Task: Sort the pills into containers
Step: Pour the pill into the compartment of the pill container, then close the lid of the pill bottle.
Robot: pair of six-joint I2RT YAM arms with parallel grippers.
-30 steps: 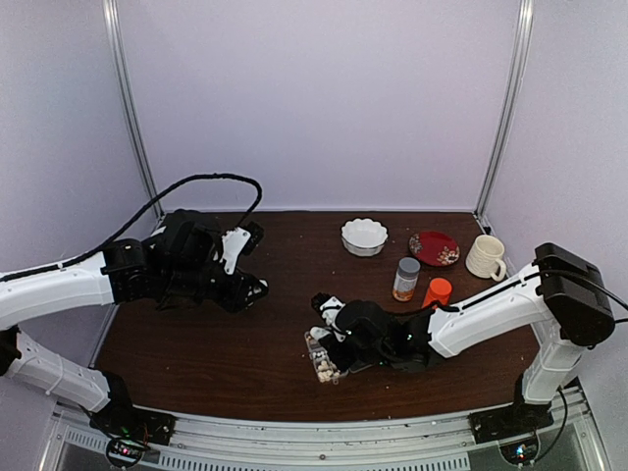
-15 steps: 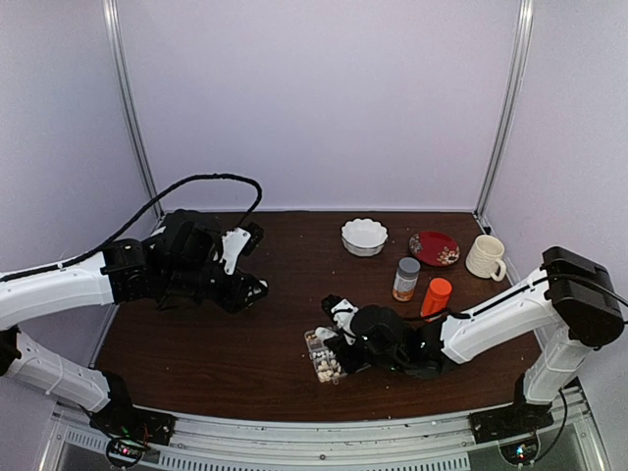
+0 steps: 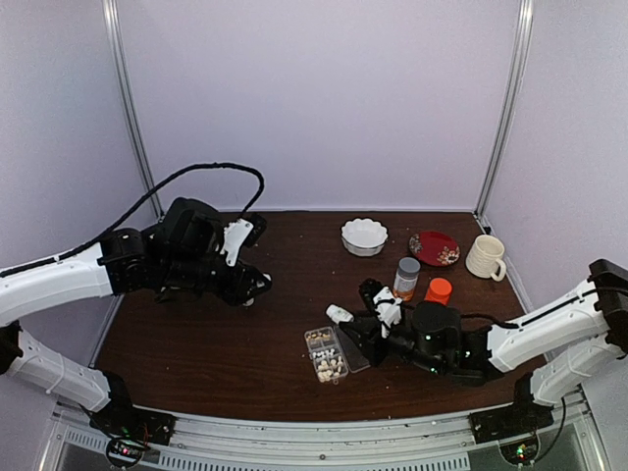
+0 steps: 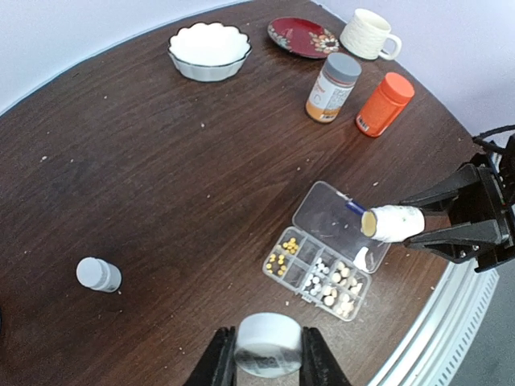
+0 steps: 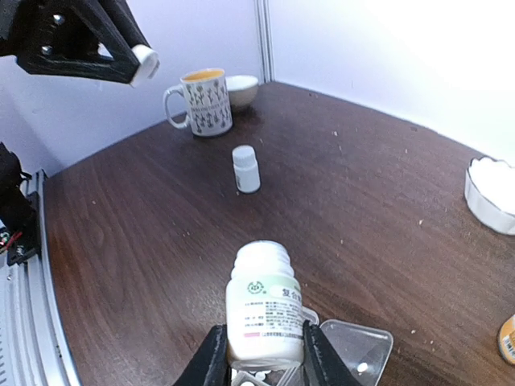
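The clear organiser box lies open on the table, its lid folded back. Cream-white pills fill its near cells, beside smaller white and yellow ones. My right gripper is shut on an uncapped white bottle. That bottle lies on its side above the lid's right edge, mouth facing left. In the top view the white bottle hangs just behind the box. My left gripper is shut on a round white cap, well left of the box.
A small capped white bottle stands alone to the left. A white bowl, red plate, cream mug, grey-capped brown bottle and orange bottle stand at the back right. A patterned mug stands far left.
My right gripper has drawn back to the right with the white bottle, from over the box's cells to beside it. The left gripper has shifted slightly, still holding the cap.
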